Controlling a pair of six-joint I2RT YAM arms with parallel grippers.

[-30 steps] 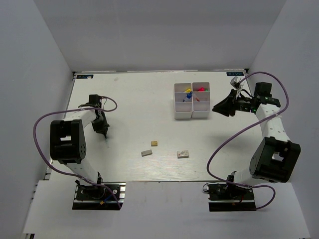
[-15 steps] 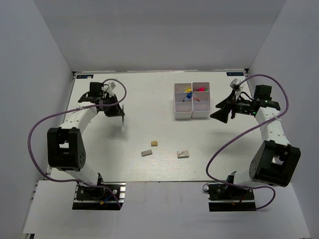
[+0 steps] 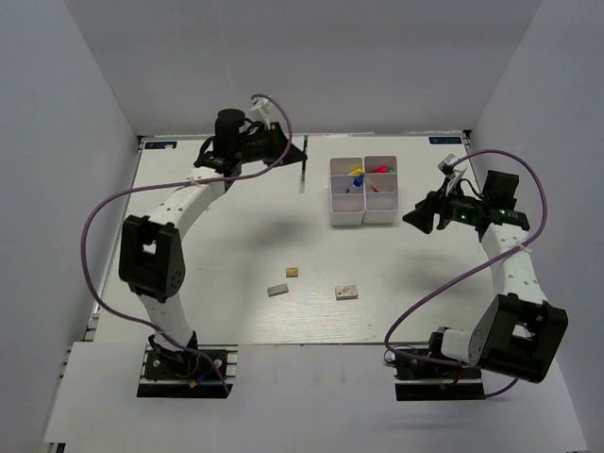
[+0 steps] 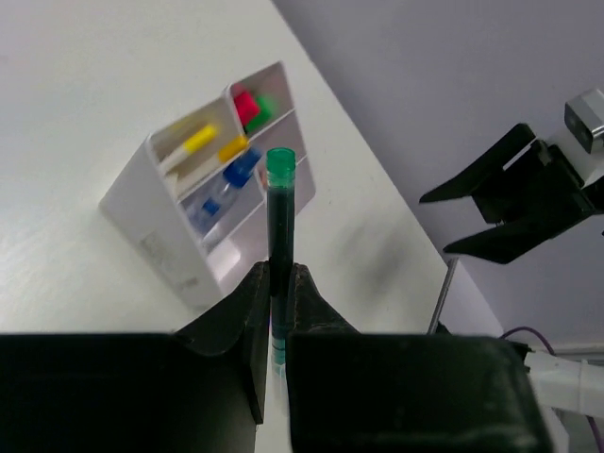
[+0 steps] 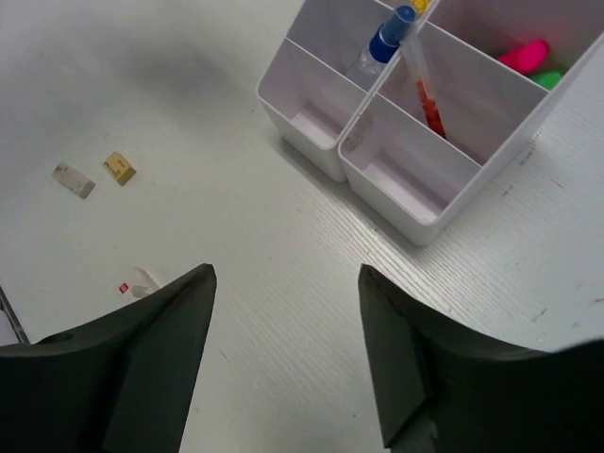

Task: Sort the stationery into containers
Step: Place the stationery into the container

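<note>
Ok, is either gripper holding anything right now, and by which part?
The left gripper pinches the green-capped highlighter around its middle, with the cap end sticking out ahead. The right gripper is open and empty.

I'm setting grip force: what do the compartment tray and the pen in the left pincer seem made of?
Tray: probably rigid moulded plastic, smooth white; its thin walls look slightly translucent. Pen: likely plastic too, a smooth dark green barrel with a brighter green cap; sheen hard to judge.

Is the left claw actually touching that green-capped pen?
Touching. The left wrist view shows the left gripper shut on the green-capped pen, both fingers pressed against its dark barrel.
</note>
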